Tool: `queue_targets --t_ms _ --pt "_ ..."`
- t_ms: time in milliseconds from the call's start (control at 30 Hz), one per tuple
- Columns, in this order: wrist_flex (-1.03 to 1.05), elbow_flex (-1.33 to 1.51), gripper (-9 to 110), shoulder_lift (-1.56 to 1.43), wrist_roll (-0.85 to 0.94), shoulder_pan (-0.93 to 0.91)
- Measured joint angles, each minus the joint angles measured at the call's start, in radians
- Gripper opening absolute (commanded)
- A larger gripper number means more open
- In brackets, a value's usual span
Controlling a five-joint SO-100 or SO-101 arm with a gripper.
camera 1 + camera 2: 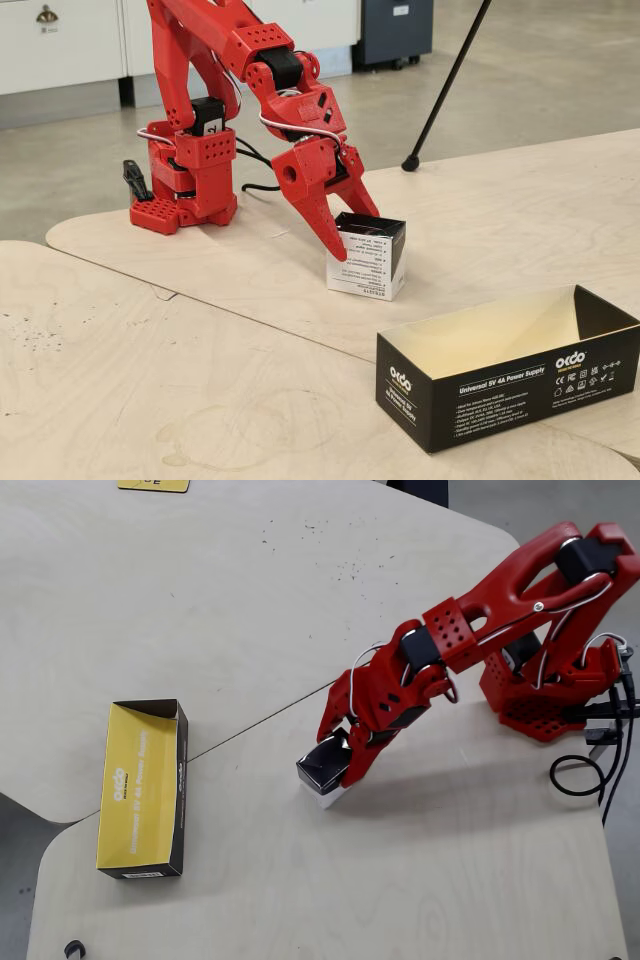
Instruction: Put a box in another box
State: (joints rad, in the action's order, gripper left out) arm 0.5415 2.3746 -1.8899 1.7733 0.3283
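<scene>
Workshop, plywood tables [150, 370], concrete floor [520, 80]

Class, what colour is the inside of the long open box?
Pale yellow inside the long open box, clearest in the overhead view.

In the fixed view you lose the top of the red arm [250, 60] past the upper edge, and the long black box [508, 365] may just touch the right edge there. The gripper [350, 225] covers the small box's [368, 258] left side, so you cannot tell whether its fingers touch the cardboard. The small print on both boxes is too fine to read. In the overhead view, the yellow object [152, 485] at the far edge is cut off.
</scene>
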Motion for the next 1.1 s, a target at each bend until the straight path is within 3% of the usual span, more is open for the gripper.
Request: queue_targets --t_ms 200,333,800,1100 --pt "0.0 0.0 18 -0.002 -0.037 0.0" --pt "0.04 -0.041 16 -0.002 -0.161 0.0" --pt "0.529 -0.815 16 0.216 -1.17 0.098" --pt "0.578 -1.252 16 0.563 -1.473 0.138"
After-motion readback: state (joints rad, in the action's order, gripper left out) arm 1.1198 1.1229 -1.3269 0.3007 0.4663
